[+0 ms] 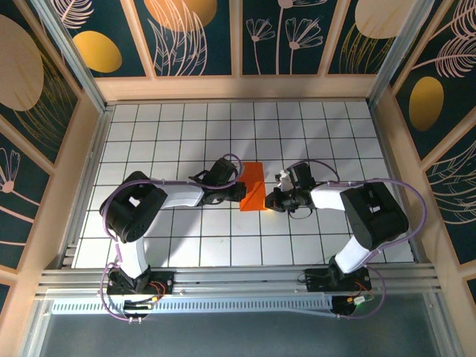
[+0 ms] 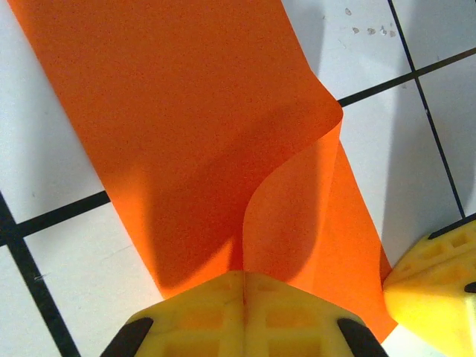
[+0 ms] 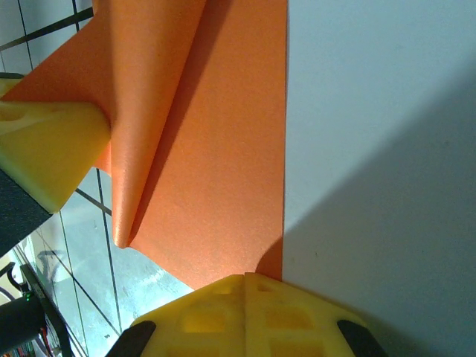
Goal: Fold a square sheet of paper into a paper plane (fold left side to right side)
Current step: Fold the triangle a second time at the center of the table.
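The left gripper (image 2: 244,286) had its yellow fingers pressed together on a curled-up layer of the paper (image 2: 178,126). The right gripper (image 3: 245,286) was closed too, at the paper's edge; whether it pinched it was unclear. The folded paper lay mid-table (image 1: 186,245), between both grippers.

We see a white table (image 1: 171,134) ruled into square tiles by dark lines, with dark patterned walls in pale wooden frames (image 1: 238,88) on three sides. Near its middle lies the square sheet of paper (image 1: 253,186), bright orange, doubled into a narrow strip, one layer curling up off the tiles.
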